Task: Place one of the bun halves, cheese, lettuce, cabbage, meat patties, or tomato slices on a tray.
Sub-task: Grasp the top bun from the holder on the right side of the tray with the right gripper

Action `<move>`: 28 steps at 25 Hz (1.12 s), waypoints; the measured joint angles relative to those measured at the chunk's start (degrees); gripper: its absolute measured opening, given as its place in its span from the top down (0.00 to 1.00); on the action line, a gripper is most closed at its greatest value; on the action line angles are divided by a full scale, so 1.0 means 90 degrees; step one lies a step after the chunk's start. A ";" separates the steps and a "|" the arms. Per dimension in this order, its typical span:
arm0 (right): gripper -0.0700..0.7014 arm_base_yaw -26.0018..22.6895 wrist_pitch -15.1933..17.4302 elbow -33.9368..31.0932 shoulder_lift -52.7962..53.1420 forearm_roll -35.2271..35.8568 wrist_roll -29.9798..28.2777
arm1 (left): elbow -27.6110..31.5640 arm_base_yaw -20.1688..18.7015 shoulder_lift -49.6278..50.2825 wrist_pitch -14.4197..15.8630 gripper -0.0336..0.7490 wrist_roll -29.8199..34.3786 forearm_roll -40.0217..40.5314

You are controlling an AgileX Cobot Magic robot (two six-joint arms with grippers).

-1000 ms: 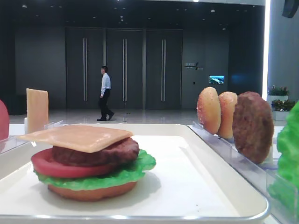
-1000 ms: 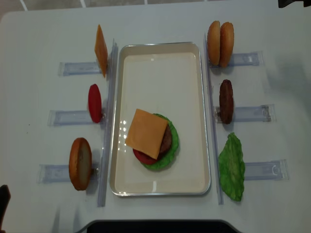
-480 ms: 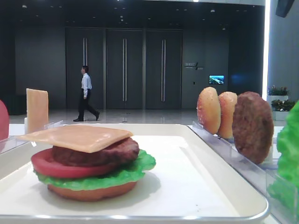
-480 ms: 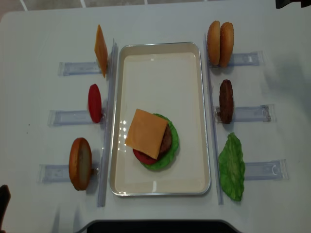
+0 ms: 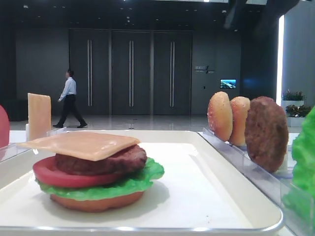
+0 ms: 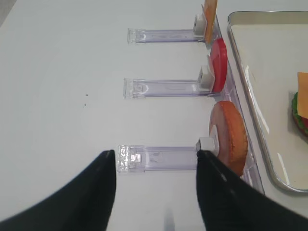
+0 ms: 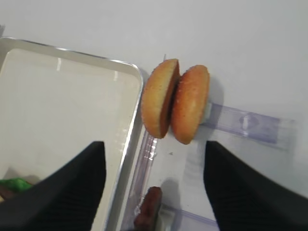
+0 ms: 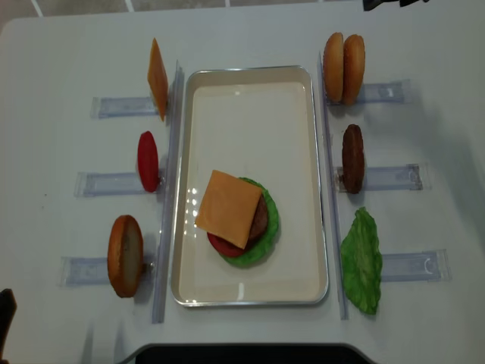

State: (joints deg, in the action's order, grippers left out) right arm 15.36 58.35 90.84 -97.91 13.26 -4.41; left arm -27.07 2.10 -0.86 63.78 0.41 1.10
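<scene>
Two bun halves [image 8: 343, 68] stand on edge side by side in a clear holder right of the white tray [image 8: 250, 70]. In the right wrist view they [image 7: 175, 103] lie ahead of my right gripper [image 7: 154, 144], which hangs open and empty above them; from overhead it [image 8: 390, 4] shows only at the top edge. On the tray sits a stack of bun base, lettuce, tomato and patty with a cheese slice [image 8: 229, 208] on top. My left gripper [image 6: 155, 154] is open at the near left edge of the table, away from the upright bun half [image 6: 230, 137].
Clear holders line both sides of the tray. On the right stand a meat patty [image 8: 352, 158] and a lettuce leaf [image 8: 362, 258]. On the left stand a cheese slice [image 8: 157, 78], a tomato slice [image 8: 148, 161] and a bun half [image 8: 125, 255].
My right gripper has moved left along the top edge of the overhead view, toward the two buns. Nothing on the table has shifted. A person in the background walks left.
</scene>
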 joint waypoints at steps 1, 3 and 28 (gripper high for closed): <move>0.36 0.0097 0.0006 0.0057 -0.0123 0.0000 0.0056 | 0.0000 0.0000 0.0000 0.0000 0.44 0.0000 0.0000; 0.36 0.0251 0.0006 0.0170 -0.0338 0.0000 0.0157 | 0.0000 0.0000 0.0000 0.0000 0.44 0.0000 0.0000; 0.31 0.0492 -0.0526 0.0315 -0.1406 -0.0175 0.0131 | 0.0000 0.0000 0.0000 0.0000 0.44 0.0017 -0.0050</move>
State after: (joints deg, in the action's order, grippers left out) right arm 19.79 53.61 93.67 -110.56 11.69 -3.23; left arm -27.07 2.10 -0.86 63.78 0.56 0.66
